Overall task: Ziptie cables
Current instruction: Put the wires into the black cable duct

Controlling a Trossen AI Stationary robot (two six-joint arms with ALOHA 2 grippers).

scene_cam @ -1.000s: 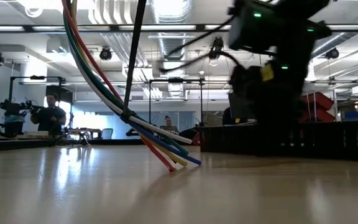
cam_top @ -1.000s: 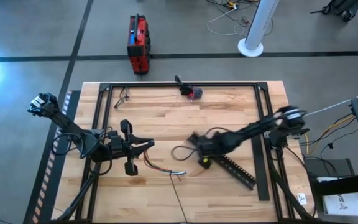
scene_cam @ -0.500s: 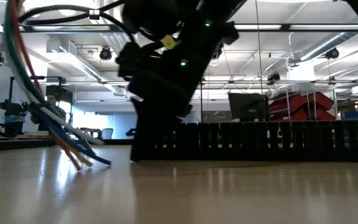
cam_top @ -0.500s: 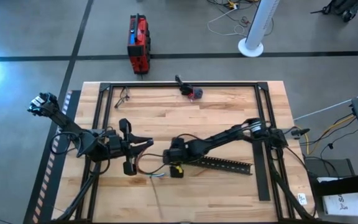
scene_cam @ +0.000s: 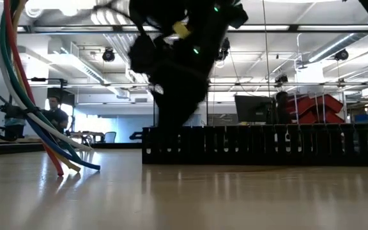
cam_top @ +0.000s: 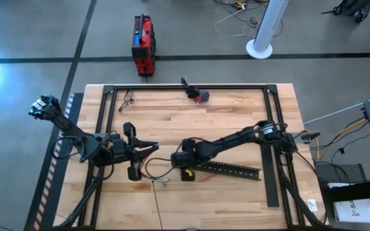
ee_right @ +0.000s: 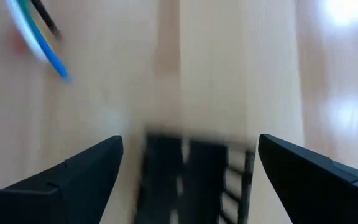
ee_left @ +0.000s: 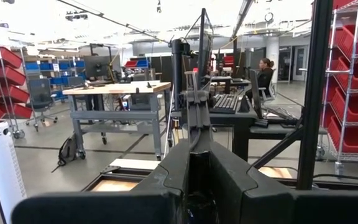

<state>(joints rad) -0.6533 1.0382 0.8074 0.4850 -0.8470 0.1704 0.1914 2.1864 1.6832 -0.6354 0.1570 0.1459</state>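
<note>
High view shows the left tool closed near the worktop's left side, and the cables seem to hang from it in a loose loop, though the grip itself is hard to see from here. Their free ends touch the wood just in front of that tool. The right tool stands wide open and empty, low over the near end of the black toothed strip; its two fingers stand on either side of that end. I judge the cables light, soft and springy, so they will sag and spread. Better to hold them together near the middle, not at the ends.
</note>
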